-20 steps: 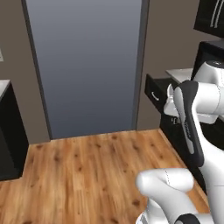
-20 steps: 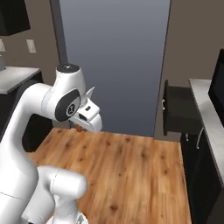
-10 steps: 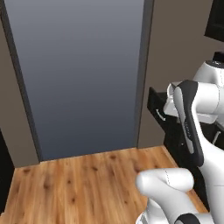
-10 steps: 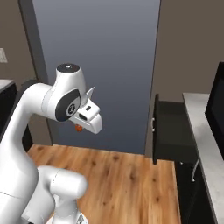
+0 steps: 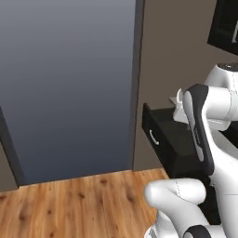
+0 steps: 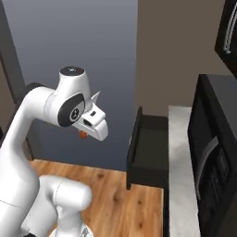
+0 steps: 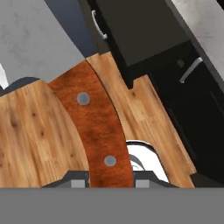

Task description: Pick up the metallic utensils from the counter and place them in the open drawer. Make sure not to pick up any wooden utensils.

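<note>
Wood floor below; gripper (image 7: 103,181) clamps knife (image 7: 94,127), open drawer (image 6: 147,148) beside.

Even, soft light all around me; no glare. My hand's view of the knife (image 7: 94,127) is close and slightly soft-edged.

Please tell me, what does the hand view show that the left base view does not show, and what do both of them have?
The hand view shows the knife gripped in the hand: red-brown handle with two rivets, and its silver blade. It also shows a strip of marble counter. The left base view shows the tall grey panel beside the drawer. Both show the open drawer with its curved silver handle, and the wooden floor.
</note>
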Controlling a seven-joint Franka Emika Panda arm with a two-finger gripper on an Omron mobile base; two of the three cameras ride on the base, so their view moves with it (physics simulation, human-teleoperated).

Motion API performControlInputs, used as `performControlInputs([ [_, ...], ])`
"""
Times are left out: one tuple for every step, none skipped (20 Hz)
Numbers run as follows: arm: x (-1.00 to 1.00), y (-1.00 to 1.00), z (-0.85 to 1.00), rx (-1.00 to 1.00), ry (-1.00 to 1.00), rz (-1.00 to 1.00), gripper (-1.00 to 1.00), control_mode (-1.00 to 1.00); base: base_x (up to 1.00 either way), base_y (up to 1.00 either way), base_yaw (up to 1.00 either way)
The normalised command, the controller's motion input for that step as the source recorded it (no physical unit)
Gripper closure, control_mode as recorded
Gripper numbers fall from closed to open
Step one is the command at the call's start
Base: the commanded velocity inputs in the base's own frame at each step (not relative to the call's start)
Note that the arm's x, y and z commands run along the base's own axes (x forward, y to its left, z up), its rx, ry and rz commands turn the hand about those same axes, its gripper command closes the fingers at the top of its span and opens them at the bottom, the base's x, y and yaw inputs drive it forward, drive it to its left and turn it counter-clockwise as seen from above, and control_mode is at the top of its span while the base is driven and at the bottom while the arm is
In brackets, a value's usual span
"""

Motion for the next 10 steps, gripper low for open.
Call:
performControlInputs([
  [0.0,0.0,0.0,0.0,0.0,0.0,1.0,1.0,0.08,-0.87,0.06],
  [0.0,0.0,0.0,0.0,0.0,0.0,1.0,1.0,0.09,-0.86,0.07],
  [0.0,0.0,0.0,0.0,0.0,0.0,1.0,1.0,0.04,-0.88,0.08],
  [0.0,0.0,0.0,0.0,0.0,0.0,1.0,1.0,0.0,-0.88,0.09],
  [0.0,0.0,0.0,0.0,0.0,0.0,1.0,1.0,0.0,-0.86,0.1],
  [0.0,0.0,0.0,0.0,0.0,0.0,1.0,1.0,0.0,-0.78,0.11],
  [0.0,0.0,0.0,0.0,0.0,0.0,1.0,1.0,0.0,-0.7,0.11],
  [0.0,0.0,0.0,0.0,0.0,0.0,1.0,1.0,0.0,-0.54,0.14],
  [0.0,0.0,0.0,0.0,0.0,0.0,1.0,1.0,0.0,-0.45,0.13],
  [0.0,0.0,0.0,0.0,0.0,0.0,1.0,1.0,0.0,-0.29,0.1],
])
